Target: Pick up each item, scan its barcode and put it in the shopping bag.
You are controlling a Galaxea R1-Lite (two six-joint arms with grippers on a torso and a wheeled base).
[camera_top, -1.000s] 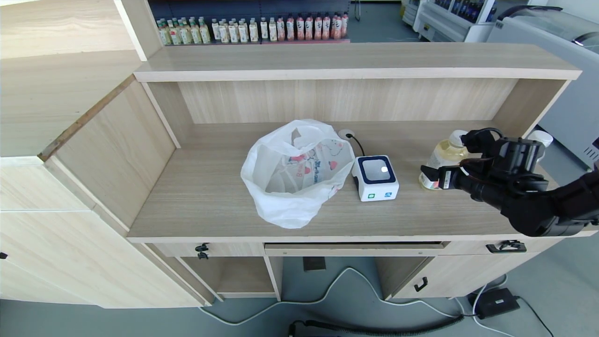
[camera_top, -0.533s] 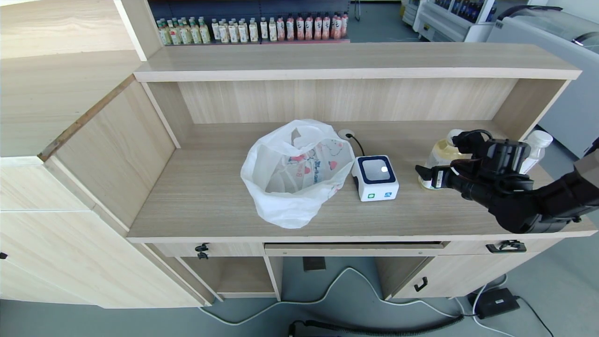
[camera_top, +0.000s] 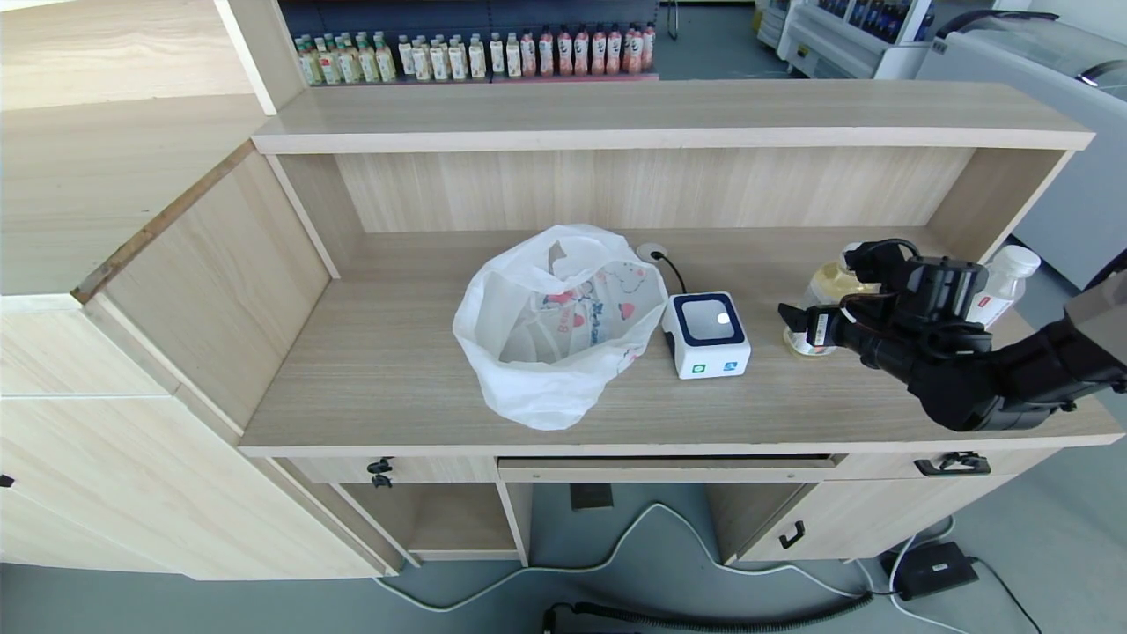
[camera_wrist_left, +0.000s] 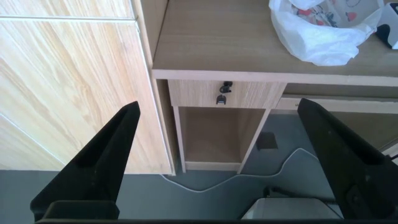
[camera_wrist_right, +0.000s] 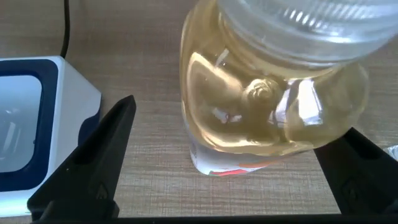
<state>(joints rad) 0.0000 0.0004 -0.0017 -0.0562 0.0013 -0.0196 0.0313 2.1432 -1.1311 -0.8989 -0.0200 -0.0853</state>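
Two bottles stand near the tabletop's (camera_top: 396, 370) right edge: a yellow bottle (camera_top: 823, 295), red label print unreadable, and a white-capped bottle (camera_top: 999, 286) partly hidden by the arm. One shopping bag (camera_top: 546, 326) sits mid-tabletop, with one scanner (camera_top: 704, 335) just beside it. The right tool (camera_wrist_right: 239, 121) is spread wide around the yellow bottle. The left tool (camera_wrist_left: 217, 107) gapes wide beyond the front edge.

The bench (camera_top: 396, 352) is pale wood with a fine lengthwise grain. The scanner (camera_top: 704, 335) is white with a dark navy top window and one green and one blue square on its front; a black cable (camera_top: 673, 269) runs behind it. Left of the scanner, the shopping bag (camera_top: 546, 326) is translucent white, printed with red hearts and blue marks. Right of the scanner, the clear bottle (camera_top: 814, 308) holds pale yellow liquid and carries a white label with red. The right claw (camera_top: 832, 289) is black, as is the left claw (camera_wrist_left: 217, 106).
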